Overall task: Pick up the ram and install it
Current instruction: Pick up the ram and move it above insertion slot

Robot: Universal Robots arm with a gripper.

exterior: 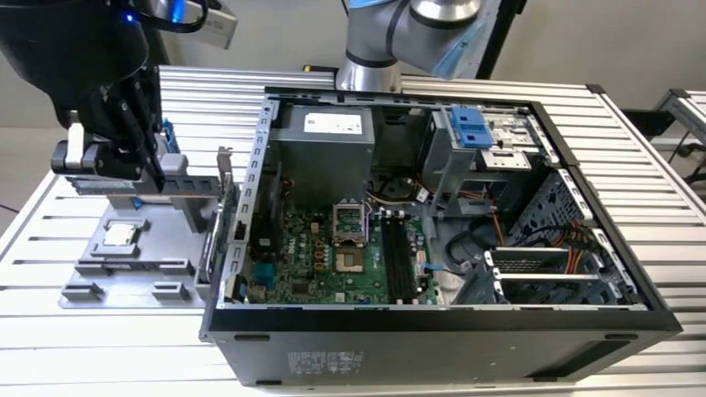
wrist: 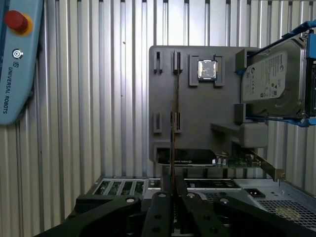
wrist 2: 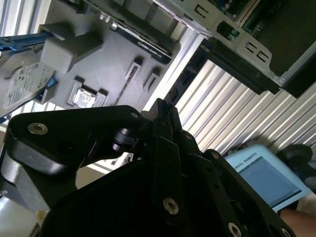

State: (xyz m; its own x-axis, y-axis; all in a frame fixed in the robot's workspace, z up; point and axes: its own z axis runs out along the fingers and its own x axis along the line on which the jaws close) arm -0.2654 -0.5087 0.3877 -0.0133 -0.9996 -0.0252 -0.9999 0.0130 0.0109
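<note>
fig.: your end effector [wrist: 173, 191] is closed on the ram [wrist: 175, 113], which you see edge-on between its fingers, well above the grey holder tray [wrist: 197, 131] on the table [wrist: 98, 123]; the open computer case [exterior: 441, 331] stands beside it.

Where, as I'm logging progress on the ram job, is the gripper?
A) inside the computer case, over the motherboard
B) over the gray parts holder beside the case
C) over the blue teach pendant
B: the exterior view shows the gripper over the gray parts holder, outside the computer case.
</note>
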